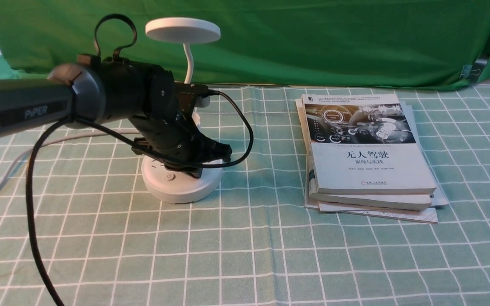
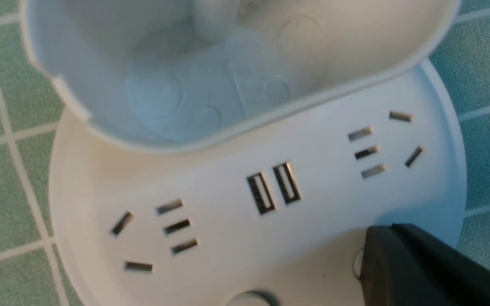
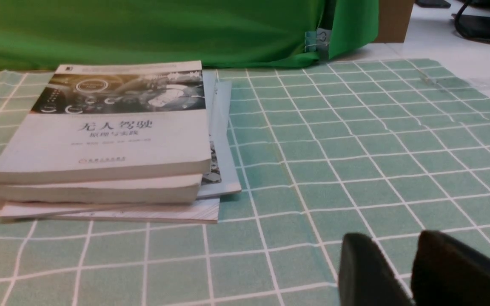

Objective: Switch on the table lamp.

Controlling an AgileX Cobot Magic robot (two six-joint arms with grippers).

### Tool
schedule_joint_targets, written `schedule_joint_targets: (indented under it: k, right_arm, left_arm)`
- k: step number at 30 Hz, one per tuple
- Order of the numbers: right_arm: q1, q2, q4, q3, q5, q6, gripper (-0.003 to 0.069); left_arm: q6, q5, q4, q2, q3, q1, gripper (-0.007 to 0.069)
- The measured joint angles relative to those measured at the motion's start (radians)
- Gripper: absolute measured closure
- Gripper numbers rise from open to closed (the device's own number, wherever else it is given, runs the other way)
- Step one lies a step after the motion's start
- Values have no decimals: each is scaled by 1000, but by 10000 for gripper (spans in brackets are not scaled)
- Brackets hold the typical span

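– Left gripper (image 1: 196, 170) sits low over the table lamp's (image 1: 177, 187) round base on the checked cloth (image 1: 270, 238), left of the books (image 1: 368, 157). Can we read its jaws?
– We can; both fingers show (image 2: 419, 263), closed together, beside the sockets (image 2: 372, 148). Right gripper (image 3: 402, 250): slightly open, empty.

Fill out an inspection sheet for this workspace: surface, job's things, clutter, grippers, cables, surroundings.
Surface: green checked cloth, lying flat.
Job's things: white table lamp upright; its base shows sockets and a button.
Clutter: stack of books on the robot's right of the lamp.
Grippers: left gripper tip down at the lamp base, jaws closed; right gripper raised clear of the cloth, slightly open, empty.
Cables: black cable loops off the left arm; pale cord lies on the cloth left of the lamp.
Surroundings: green backdrop behind.
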Motion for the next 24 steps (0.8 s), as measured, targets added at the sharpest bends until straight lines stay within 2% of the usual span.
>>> schedule_joint_targets:
  k: [7, 11, 16, 19, 24]
  right_arm:
    - [0, 0, 0, 0, 0, 0, 421]
    - [0, 0, 0, 0, 0, 0, 421]
    - [0, 0, 0, 0, 0, 0, 421]
    - [0, 0, 0, 0, 0, 0, 421]
    - [0, 0, 0, 0, 0, 0, 421]
  left_arm:
    - [4, -33, -9, -56, 20, 0, 623]
    - [28, -21, -85, -131, 48, 0, 623]
    - [65, -36, -165, -232, 177, 0, 623]
    - [108, -110, -228, -411, 351, 0, 623]
    - [128, -205, -258, -653, 516, 0, 623]
